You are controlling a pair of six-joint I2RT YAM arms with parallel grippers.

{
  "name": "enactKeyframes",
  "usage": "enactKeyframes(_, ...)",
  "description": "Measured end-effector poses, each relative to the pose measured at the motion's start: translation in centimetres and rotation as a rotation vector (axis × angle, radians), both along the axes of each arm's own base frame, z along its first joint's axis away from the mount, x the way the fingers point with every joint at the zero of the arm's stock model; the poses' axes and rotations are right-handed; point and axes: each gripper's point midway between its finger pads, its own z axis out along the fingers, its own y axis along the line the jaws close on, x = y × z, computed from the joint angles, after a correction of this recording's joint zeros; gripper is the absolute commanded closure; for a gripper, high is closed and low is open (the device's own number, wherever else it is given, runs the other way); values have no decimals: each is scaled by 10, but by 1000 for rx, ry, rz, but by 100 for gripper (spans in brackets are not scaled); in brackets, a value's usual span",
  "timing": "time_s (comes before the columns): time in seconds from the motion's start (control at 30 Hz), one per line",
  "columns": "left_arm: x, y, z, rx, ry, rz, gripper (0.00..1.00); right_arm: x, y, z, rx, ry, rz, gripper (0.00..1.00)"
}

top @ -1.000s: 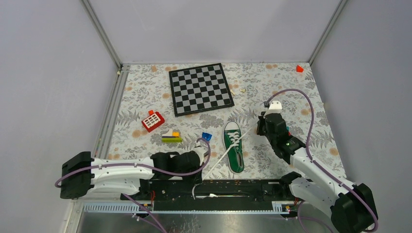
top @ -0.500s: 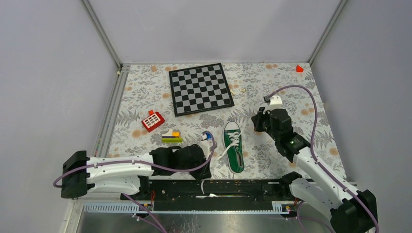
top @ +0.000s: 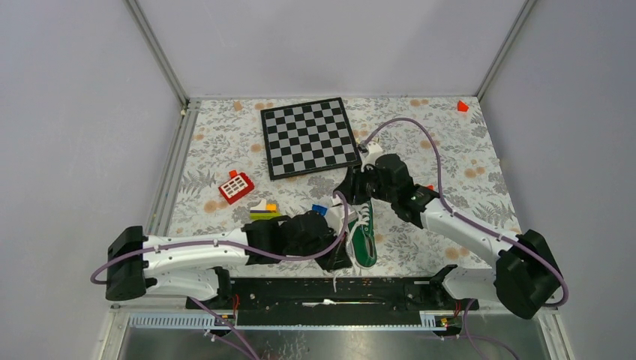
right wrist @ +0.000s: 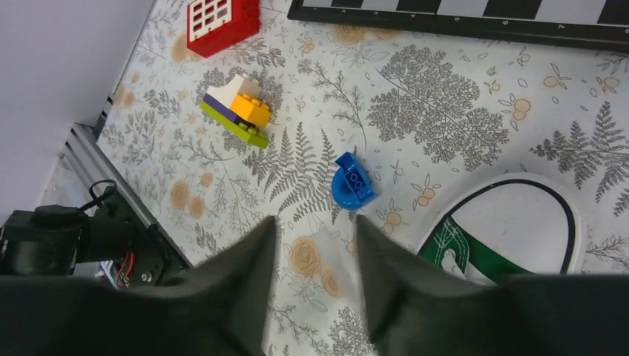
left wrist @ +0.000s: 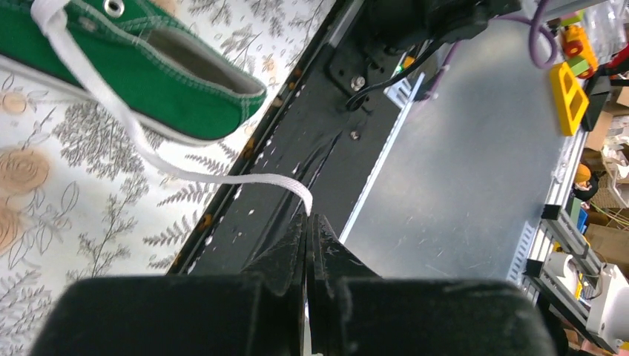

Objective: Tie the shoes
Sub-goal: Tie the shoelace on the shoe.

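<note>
Since a second ago the right arm has swung from the shoe's right side to its toe end, and the lace that ran taut between the two arms now hangs only from the left one, which has closed in on the heel. The shoe [top: 365, 251] lies on the tabletop [top: 450, 165] with its long axis running nearly straight away from the arm bases, toe cap far, heel near. The left pincer [left wrist: 308, 219] sits just beside the heel on the shoe's left side, its fingers pressed fully together on one white lace [left wrist: 185, 174] short of its tip. That lace runs in a loose curve from a top eyelet down to the grip. The right pincer [right wrist: 315, 252] hangs above the tabletop just left of the toe cap, between it and a blue brick [right wrist: 352, 182], with its fingers standing apart. A faint pale blur lies in the gap, and whether it is lace cannot be told. The second lace end cannot be located in these views. As a judgement, the right arm is nearer to the lacing along the shoe's axis, so any pickup there falls to it, with an approach from the toe toward the heel.
</note>
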Motion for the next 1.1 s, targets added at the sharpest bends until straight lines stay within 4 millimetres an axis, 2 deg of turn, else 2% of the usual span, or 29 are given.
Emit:
enactKeyframes(0.1,2,-13,9,-26,-12,-14,100,3,-3,6,-32,7,-14,6)
enactKeyframes(0.13,3,-18,13,-35,-19,-21,100,5,-9,11,-50,-7,-38,1)
enactKeyframes(0.23,7,-31,24,-65,-47,-37,100,9,-42,34,-83,-70,-158,1)
enactKeyframes(0.37,14,-46,35,-80,-79,-53,100,13,-109,76,-34,-158,-384,3)
enactKeyframes(0.43,19,-56,40,-92,-86,-57,100,5,-142,85,-16,-197,-493,3)
enactKeyframes(0.53,36,-70,43,-107,-79,-42,100,-21,-165,73,-9,-217,-549,5)
enactKeyframes(0.73,89,-99,35,-102,-35,29,100,-59,-198,9,-46,-162,-637,8)
enactKeyframes(0.83,116,-119,32,-105,-4,58,100,-70,-210,1,-22,-163,-692,6)
enactKeyframes(0.9,135,-136,34,-116,4,71,100,-73,-217,2,-9,-167,-732,1)
enactKeyframes(0.97,152,-154,33,-126,7,81,73,-77,-226,-1,-22,-154,-773,0)
enactKeyframes(1.03,167,-172,31,-133,22,82,50,-82,-238,-1,-46,-136,-833,0)
enactKeyframes(1.07,172,-180,28,-134,19,78,26,-84,-245,2,-53,-133,-866,0)
enactKeyframes(1.1,177,-187,25,-131,26,77,8,-87,-253,8,-58,-136,-902,0)
